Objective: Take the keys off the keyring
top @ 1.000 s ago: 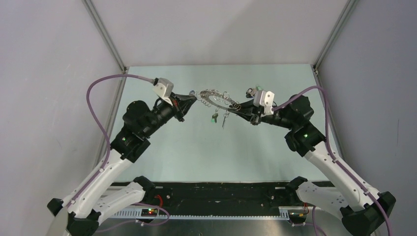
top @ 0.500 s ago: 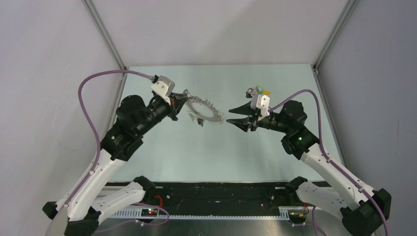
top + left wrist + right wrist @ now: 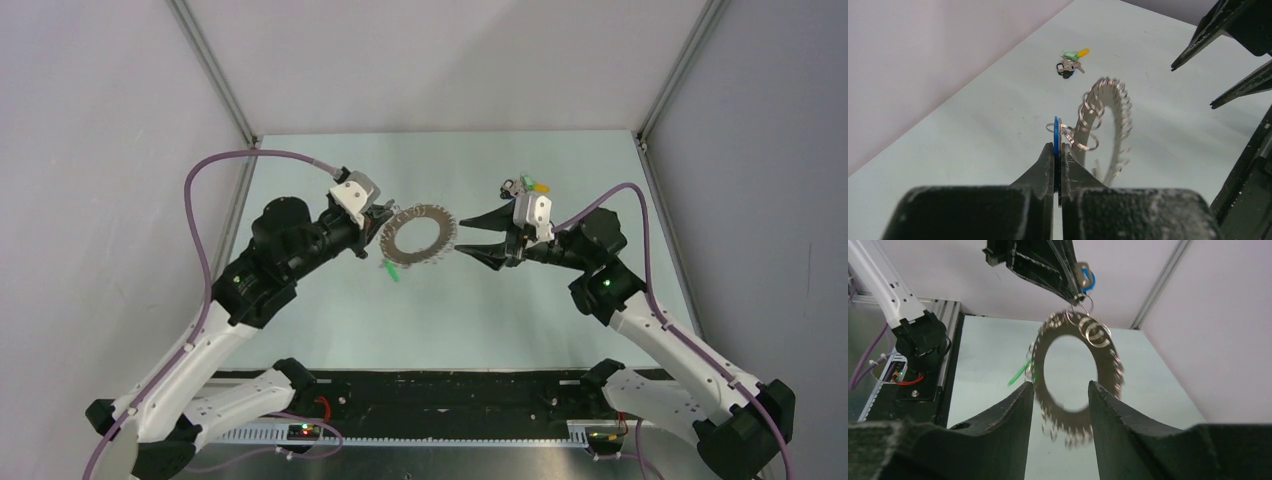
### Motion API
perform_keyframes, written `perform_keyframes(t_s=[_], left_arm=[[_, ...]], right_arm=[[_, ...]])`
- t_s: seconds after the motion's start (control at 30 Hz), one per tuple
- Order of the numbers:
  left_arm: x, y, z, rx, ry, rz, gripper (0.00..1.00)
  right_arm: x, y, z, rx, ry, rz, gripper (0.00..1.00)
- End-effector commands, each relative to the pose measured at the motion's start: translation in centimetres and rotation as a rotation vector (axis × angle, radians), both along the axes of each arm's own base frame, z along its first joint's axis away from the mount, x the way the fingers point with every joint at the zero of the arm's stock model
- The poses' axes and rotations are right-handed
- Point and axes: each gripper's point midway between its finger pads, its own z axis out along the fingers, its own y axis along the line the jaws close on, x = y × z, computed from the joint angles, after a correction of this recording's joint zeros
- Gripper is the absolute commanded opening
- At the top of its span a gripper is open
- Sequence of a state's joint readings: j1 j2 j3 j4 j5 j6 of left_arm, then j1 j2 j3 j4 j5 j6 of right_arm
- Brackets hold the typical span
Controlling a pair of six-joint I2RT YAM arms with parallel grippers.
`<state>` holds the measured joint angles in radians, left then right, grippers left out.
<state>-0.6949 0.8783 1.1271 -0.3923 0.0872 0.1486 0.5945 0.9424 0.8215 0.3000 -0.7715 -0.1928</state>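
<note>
The keyring (image 3: 446,236), a large silver ring fringed with small wire rings, hangs in the air between the arms. It is motion-blurred in the left wrist view (image 3: 1108,125) and the right wrist view (image 3: 1110,370). My left gripper (image 3: 377,222) is shut on a blue-headed key (image 3: 1055,131) linked to the ring's edge. A green-headed key (image 3: 391,271) dangles below the ring. My right gripper (image 3: 462,236) is open and empty, just right of the ring and not touching it; the ring shows beyond its fingertips (image 3: 1028,386).
A small clump of loose keys with green, yellow and blue heads (image 3: 522,185) lies on the table behind the right gripper, also in the left wrist view (image 3: 1070,61). The enclosure walls stand left, right and behind.
My right gripper has let go of the ring and opened. My left gripper has kept its hold, and the ring has swung round to face the top camera.
</note>
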Motion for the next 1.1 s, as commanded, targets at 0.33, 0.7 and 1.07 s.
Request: perform_keyframes(t_s=[0.33,0.7,1.07], left_arm=[[-0.9,-2.2,-0.8,0.025,-0.059,-0.125,0.0],[-1.5,-2.7,-1.6,0.012,-0.042,-0.162,0.0],[-3.0,-3.8,-2.6,0.033,-0.05,-0.279,0.0]], right_arm=[[-1.3,4.4,1.1,0.047,-0.113,0.134,0.45],[0.7,6.9,0.1,0.02,-0.123,0.134,0.39],[1.2,6.7,0.0,0.01,-0.132,0.099,0.39]])
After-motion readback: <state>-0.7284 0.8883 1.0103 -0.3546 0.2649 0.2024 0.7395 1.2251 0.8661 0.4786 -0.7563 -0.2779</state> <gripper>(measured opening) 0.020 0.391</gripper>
